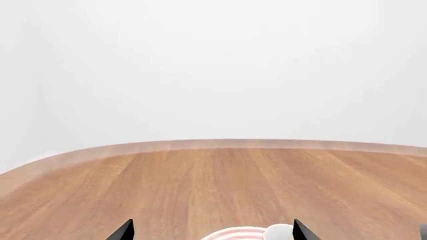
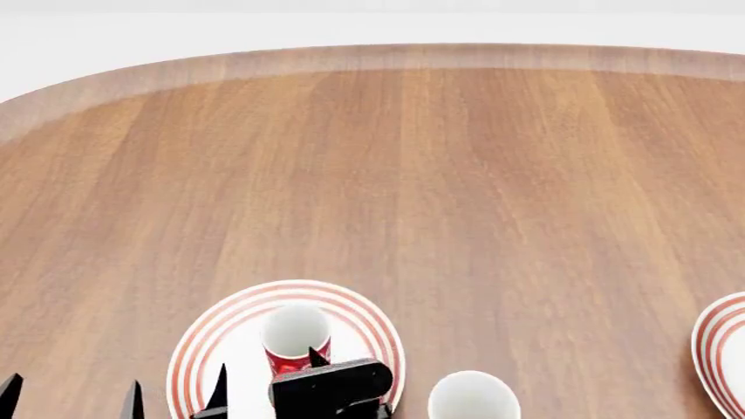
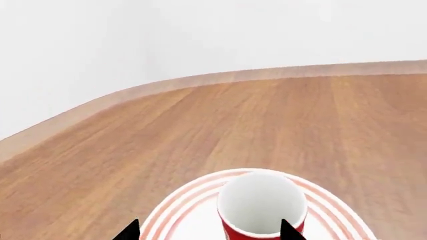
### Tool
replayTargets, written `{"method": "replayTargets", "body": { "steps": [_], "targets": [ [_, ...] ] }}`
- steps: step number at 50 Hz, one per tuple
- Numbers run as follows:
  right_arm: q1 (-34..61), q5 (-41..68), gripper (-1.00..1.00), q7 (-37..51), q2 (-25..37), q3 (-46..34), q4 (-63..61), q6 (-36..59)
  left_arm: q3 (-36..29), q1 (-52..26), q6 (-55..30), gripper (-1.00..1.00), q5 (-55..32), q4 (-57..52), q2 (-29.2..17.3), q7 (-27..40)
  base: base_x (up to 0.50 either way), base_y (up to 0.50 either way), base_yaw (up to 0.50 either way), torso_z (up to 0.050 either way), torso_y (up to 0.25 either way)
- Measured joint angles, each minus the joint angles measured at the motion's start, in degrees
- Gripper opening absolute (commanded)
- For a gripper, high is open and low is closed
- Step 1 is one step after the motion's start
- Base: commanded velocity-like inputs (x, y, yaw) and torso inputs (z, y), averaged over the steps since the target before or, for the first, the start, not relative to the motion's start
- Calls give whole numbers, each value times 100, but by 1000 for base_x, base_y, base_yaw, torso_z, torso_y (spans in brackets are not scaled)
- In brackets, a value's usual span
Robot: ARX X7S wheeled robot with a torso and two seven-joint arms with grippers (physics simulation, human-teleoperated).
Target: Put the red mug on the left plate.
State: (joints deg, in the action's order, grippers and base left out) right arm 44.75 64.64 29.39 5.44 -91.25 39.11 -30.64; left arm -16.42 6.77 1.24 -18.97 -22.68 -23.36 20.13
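Standing on target: your red mug (image 2: 296, 340) sits upright on the left plate (image 2: 204, 349), a little off the plate's middle, its base inside the red rings.
Right gripper: your right gripper (image 3: 210, 232) has its two dark fingertips (image 3: 128, 231) spread either side of the mug with plate showing between; it looks open, with no clamp on the mug that you can see.
Why it sits so: with the fingertips flanking the mug low and wide, you appear to be at the point of release, with the mug's weight on the plate and not on the gripper. That is a judgement from the gap, not a certainty.
Left gripper: your left gripper (image 1: 212, 231) shows two tips well apart with nothing between them, so it reads as open and idle, near the plate's edge.
Mug axis: the long axis runs vertical, white mouth facing up toward the head camera.
Mug handle: you cannot tell which way it points; it is hidden in every view.
Neighbours: a white mug (image 2: 473, 398) stands on the worktop (image 2: 466, 192) just beside the plate, and a second plate (image 2: 724, 349) lies well apart at the right edge.
Risk: a sideways pull-out could clip the mug's rim and tip it.
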Motion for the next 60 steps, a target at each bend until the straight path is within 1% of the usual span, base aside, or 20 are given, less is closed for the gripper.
{"method": "replayTargets", "body": {
  "steps": [12, 19, 45, 60],
  "targets": [
    [137, -729, 100, 1217, 607, -263, -1449, 76, 41, 182, 38, 100, -19, -340, -117, 52, 0, 0, 0, 0, 0],
    [183, -1079, 100, 1748, 857, -375, -2090, 144, 73, 274, 70, 100, -37, -512, -179, 78, 0, 0, 0, 0, 0],
    [313, -2292, 100, 3449, 1604, -604, -4035, 623, 203, 610, 211, 100, -62, -1078, -376, 193, 0, 0, 0, 0, 0],
    [283, -2908, 100, 4140, 1901, -682, -4825, 949, 236, 854, 341, 100, 16, -1396, -482, 240, 0, 0, 0, 0, 0]
  ]
}}
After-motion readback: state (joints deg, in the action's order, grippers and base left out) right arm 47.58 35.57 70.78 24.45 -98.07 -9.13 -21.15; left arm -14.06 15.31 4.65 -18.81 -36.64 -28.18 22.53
